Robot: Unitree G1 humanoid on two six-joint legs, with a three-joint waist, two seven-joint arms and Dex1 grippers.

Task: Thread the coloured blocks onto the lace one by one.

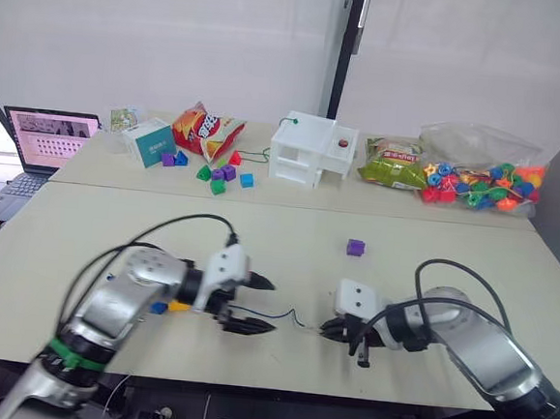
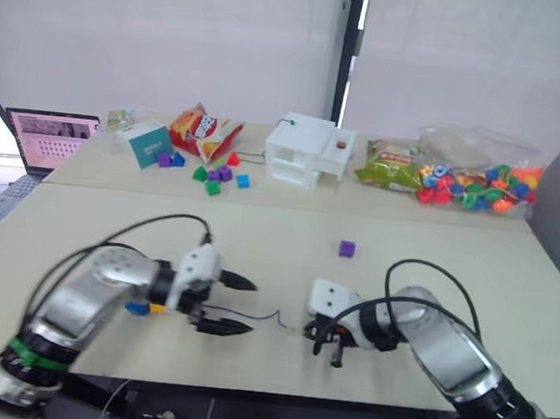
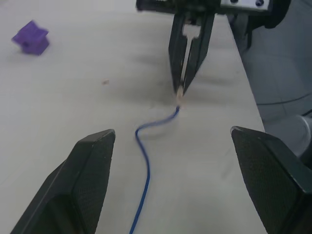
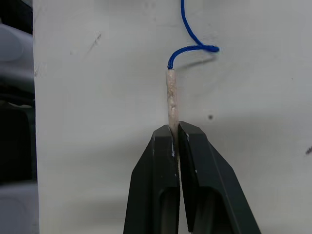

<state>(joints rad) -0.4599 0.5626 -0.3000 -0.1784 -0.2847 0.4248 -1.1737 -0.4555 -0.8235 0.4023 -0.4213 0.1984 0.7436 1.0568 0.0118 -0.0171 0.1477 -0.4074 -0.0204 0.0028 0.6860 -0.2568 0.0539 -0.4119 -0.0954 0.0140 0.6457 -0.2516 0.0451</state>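
The lace [image 3: 144, 161], a thin dark-blue cord with a pale stiff tip [image 4: 171, 95], lies on the near table. My right gripper [image 4: 174, 127] is shut on that tip, low over the table [image 1: 325, 328]. My left gripper [image 1: 265, 305] is open to the left of it, and the cord runs between its fingers [image 3: 92, 161] untouched. A purple block [image 1: 356, 247] sits alone farther back, right of centre. A blue block [image 1: 159, 308] and a yellow block [image 1: 177, 305] lie behind my left gripper by the wrist; I cannot tell whether they are on the lace.
On the far table stand a teal box [image 1: 149, 144], a snack bag [image 1: 205, 128], several small mixed blocks [image 1: 221, 176], a white box [image 1: 314, 150], a green packet [image 1: 390, 166] and a bag of beads [image 1: 481, 183].
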